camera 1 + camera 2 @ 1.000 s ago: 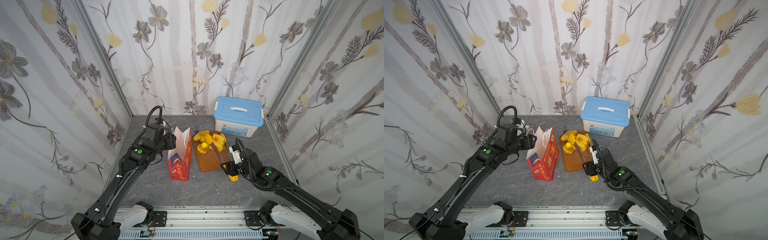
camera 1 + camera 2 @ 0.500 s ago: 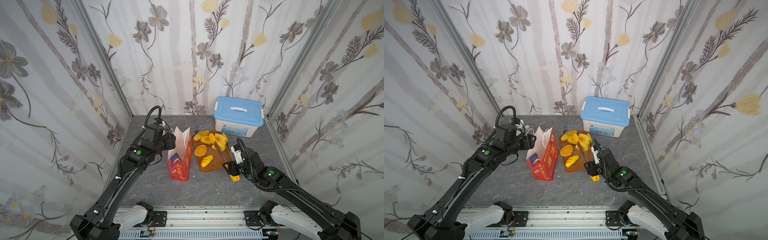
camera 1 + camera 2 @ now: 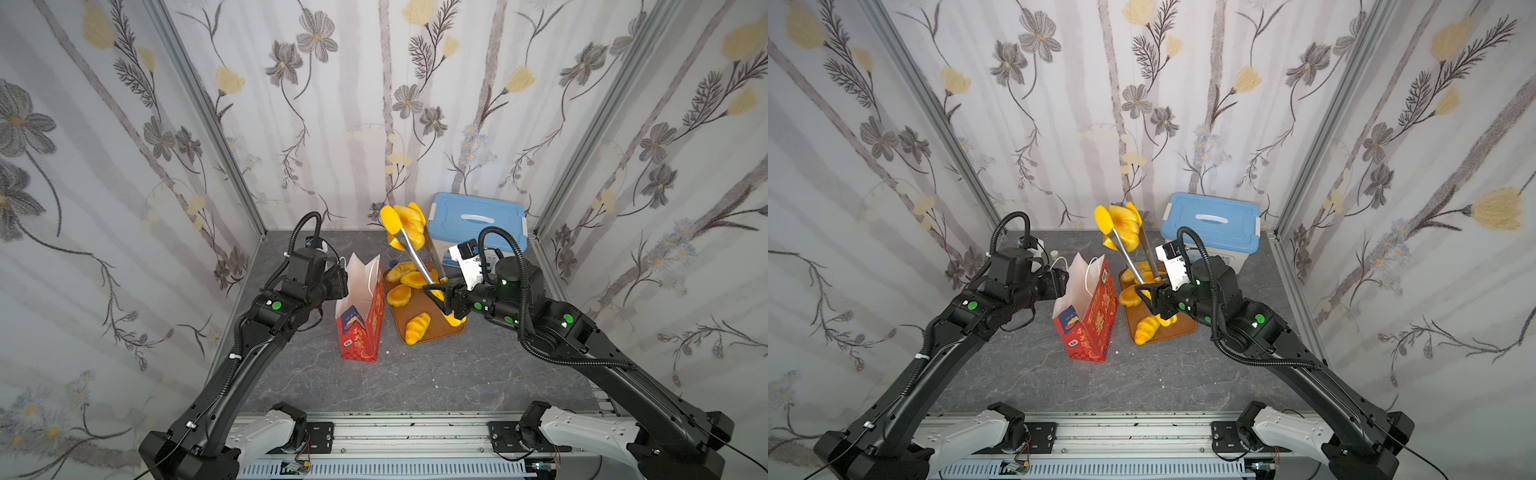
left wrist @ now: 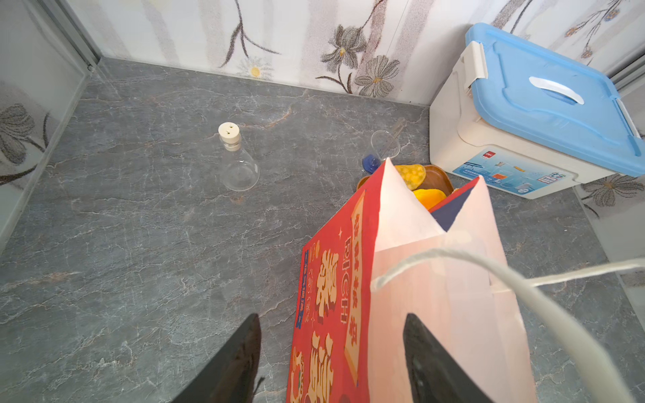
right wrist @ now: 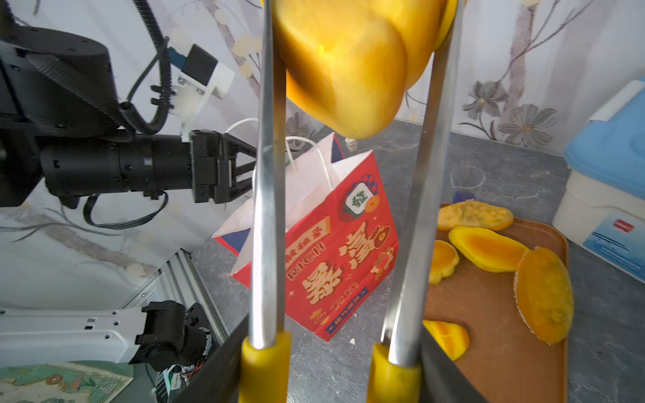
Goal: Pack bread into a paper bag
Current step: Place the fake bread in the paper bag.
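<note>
While tongs (image 3: 417, 255) pinch bread (image 3: 409, 224), above right hand (image 3: 441, 292)

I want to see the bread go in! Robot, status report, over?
Left gripper open, straddling wall of paper bag. Right gripper part open, holding tongs, loaf pinched high above tray. Not bagged yet. Cord handles loop over bag's mouth.

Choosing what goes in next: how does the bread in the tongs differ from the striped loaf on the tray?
The held bread is up in the air, pinched in the tongs; the striped loaf lies on the tray. The held bread looks smooth and lobed; the striped loaf is ridged and long. Both are glossy yellow-orange, neither in the paper bag.
</note>
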You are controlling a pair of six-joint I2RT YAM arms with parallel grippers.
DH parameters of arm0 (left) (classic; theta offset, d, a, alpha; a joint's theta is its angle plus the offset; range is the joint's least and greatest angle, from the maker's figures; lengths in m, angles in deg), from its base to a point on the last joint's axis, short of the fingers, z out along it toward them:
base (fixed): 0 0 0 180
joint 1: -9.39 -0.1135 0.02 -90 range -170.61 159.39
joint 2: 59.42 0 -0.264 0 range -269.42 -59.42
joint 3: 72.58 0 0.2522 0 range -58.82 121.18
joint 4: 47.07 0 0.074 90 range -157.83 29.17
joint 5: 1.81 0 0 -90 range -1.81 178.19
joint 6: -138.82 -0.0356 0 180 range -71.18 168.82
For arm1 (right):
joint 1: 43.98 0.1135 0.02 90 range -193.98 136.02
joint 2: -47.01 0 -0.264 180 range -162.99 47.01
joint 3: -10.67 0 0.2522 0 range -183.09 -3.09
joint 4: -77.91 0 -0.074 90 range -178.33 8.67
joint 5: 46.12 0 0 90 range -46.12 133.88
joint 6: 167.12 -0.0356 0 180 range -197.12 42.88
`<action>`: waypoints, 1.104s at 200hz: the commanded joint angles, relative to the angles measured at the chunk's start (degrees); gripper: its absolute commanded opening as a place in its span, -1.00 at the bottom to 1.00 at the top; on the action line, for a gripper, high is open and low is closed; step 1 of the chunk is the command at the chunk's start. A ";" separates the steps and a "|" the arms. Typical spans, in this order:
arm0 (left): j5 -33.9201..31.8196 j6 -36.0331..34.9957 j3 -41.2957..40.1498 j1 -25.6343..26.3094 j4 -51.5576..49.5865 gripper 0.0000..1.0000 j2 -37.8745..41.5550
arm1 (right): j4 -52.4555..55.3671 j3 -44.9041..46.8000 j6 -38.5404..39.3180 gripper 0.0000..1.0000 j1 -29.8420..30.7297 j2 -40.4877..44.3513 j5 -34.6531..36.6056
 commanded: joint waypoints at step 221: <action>0.43 0.90 2.39 0.04 -1.29 -0.29 -0.41 | -13.77 -3.27 -1.50 0.31 4.09 -14.32 -9.07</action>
